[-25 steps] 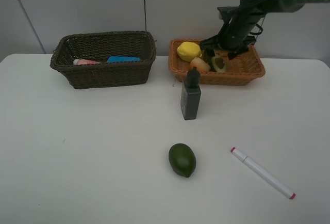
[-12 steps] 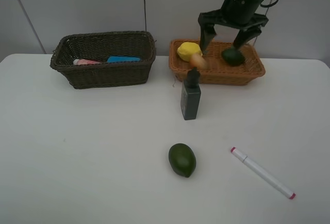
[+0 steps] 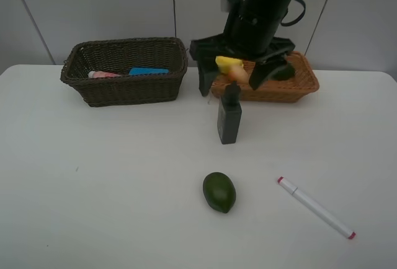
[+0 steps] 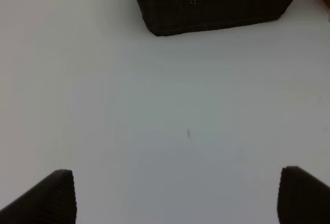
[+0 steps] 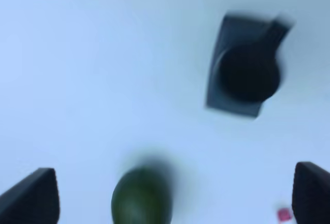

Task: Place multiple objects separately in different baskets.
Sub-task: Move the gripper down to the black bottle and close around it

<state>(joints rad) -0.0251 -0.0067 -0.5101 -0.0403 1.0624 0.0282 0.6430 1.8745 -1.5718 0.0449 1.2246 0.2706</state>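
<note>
Nearest on the table (image 3: 93,188), the white marker (image 3: 316,208) and dark green avocado (image 3: 219,191) lie loose, with the dark grey bottle (image 3: 229,120) upright behind them. The right gripper (image 3: 229,83) hangs near the bottle, spread wide, holding nothing. The left gripper (image 4: 178,198) is equally wide and empty. Beyond, the lemon (image 3: 224,62) and peach (image 3: 238,74) sit in the tan basket (image 3: 298,88), and the pink bottle (image 3: 102,74) in the dark brown basket (image 3: 124,90).

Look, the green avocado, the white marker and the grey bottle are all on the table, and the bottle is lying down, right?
Not quite: the grey bottle stands upright, not lying down, as the exterior high view shows. The green avocado and the white marker are on the table with it.
</note>
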